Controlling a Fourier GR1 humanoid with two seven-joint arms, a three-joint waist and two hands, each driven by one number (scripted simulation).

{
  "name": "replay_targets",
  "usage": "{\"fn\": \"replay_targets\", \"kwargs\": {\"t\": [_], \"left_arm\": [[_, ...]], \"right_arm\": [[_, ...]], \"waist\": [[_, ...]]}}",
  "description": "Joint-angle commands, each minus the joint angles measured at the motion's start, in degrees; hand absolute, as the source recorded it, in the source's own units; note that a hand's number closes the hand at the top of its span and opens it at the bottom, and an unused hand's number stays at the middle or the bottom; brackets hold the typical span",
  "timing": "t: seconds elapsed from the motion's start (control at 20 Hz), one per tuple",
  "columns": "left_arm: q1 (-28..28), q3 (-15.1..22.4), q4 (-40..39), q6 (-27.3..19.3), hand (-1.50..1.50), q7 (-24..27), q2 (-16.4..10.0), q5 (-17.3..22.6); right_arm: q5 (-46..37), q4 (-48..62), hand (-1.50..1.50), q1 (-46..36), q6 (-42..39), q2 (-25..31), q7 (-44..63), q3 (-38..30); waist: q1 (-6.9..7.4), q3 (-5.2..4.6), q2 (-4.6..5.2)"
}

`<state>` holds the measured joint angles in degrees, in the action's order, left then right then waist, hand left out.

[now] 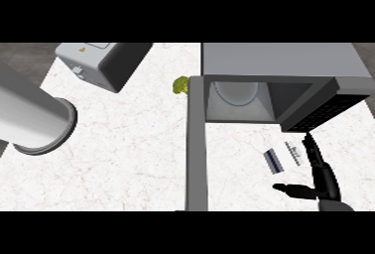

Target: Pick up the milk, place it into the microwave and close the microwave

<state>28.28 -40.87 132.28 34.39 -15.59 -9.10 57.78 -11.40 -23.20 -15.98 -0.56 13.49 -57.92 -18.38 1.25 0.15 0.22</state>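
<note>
The milk point(274, 161) shows as a small carton with a blue side and a white printed side, on the counter in front of the microwave's open mouth. My right hand point(321, 179) is just right of it, open, fingers straight and pointing toward the microwave, thumb stretched left below the carton; I see no contact. The grey microwave point(278, 59) stands at the back right, its cavity and round turntable point(234, 94) exposed. Its door point(196, 149) swings out toward me, edge-on. My left hand is out of view; only a pale cylinder with a grey base point(29, 114) shows at the left.
A grey toaster point(95, 62) stands at the back left. A small green vegetable point(180, 85) lies beside the microwave's left corner. The microwave's dark keypad panel point(322, 111) juts out just above my right fingertips. White marble counter point(124, 163) spreads left of the door.
</note>
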Motion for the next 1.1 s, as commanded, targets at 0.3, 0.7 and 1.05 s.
{"fn": "replay_targets", "kwargs": {"t": [0.3, 0.7, 1.05], "left_arm": [[0.1, -2.0, -0.2, 1.8, -1.5, -2.1, -1.4, 4.5], [-1.5, 0.1, -0.7, 2.2, -1.5, -3.0, 1.6, 1.4], [0.8, -2.6, 1.2, 3.3, -1.5, -4.0, 1.9, 4.3]], "right_arm": [[1.7, 11.1, 1.5, -7.4, -5.3, 1.4, -5.5, -2.6], [-0.8, 10.8, 1.5, -8.3, -1.3, -3.7, -9.4, 0.0], [1.3, 9.5, 1.5, -8.2, -0.4, -6.7, -8.8, -1.5]], "waist": [[0.72, 0.11, 0.27], [0.41, 0.08, 0.34], [-0.07, -0.05, -0.08]]}}
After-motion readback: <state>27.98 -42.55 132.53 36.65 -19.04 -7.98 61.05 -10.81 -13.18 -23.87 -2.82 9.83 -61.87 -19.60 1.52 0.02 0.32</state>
